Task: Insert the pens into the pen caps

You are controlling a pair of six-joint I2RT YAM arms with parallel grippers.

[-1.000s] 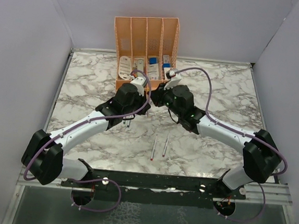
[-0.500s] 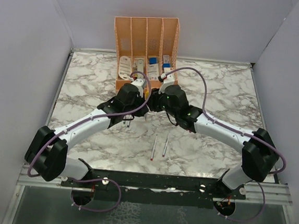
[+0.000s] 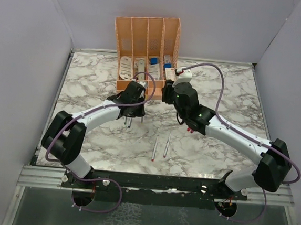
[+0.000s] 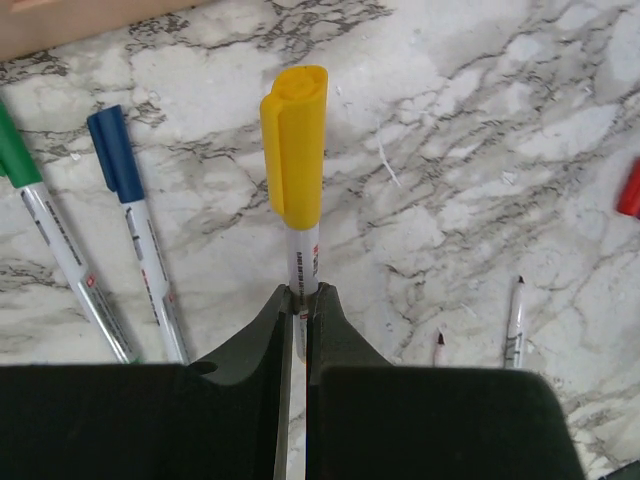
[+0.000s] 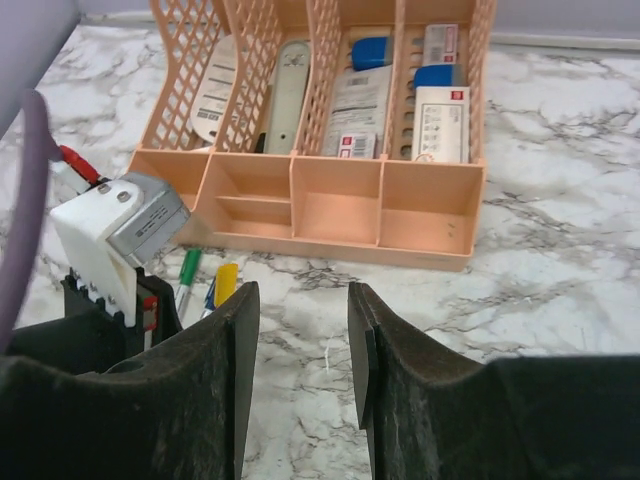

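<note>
The table top (image 3: 231,93) is white marble with grey veins, and plain grey walls stand around it. A peach organiser (image 3: 146,38) stands right in front of the right claw (image 5: 300,350).

The left claw (image 4: 300,300) is closed tight on the yellow pen (image 4: 305,255). The pen sticks straight out from the claw, and its yellow cap (image 4: 295,140) is on the end, so this pen looks done. Left of this claw lie 2 more capped pens, flat on the table. They are the green pen (image 4: 62,260) and the blue pen (image 4: 148,265), side by side.

The right claw is partly open and holds nothing. Between its 2 fingers (image 5: 215,400) there is only bare table.

The 2 bare pens (image 3: 155,147) lie flat, behind both claws, toward the arm bases. They lie side by side, and their long sides run from near to far. A red cap (image 4: 630,190) lies off to the right of the left claw.

The left claw is nearer to the bare pens, but it is full. I think it must first put the yellow pen down by the other 2. The right claw is free, so it could turn back and take a bare pen across its thin side.
</note>
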